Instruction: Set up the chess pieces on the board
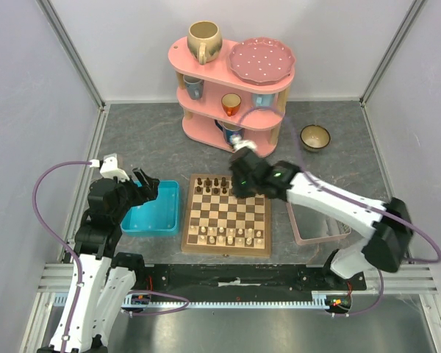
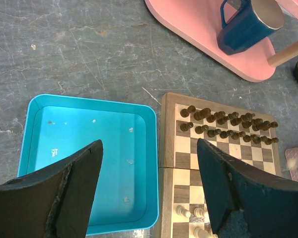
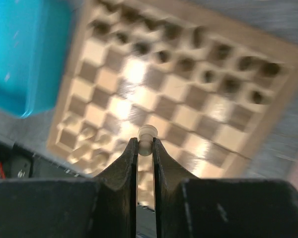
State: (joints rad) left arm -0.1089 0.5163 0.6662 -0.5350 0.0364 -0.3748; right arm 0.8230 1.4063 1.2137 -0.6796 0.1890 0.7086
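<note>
right fingers [image 3: 125, 166] pinch a chess piece [image 3: 148, 132] above board [image 3: 188, 116].

Top camera sits high behind the arm bases, looking down and forward over the whole board [image 1: 222, 213], the turquoise tray [image 1: 165, 219] and the pink shelf [image 1: 202, 132] at the far side. Left wrist view is lower, peering down between the left gripper [image 2: 149, 144] fingers: tray left, the board's left part right. Right wrist view is closest and blurred, looking steeply down past the right gripper [image 3: 144, 141] onto the board, with a tray corner top left.
</note>
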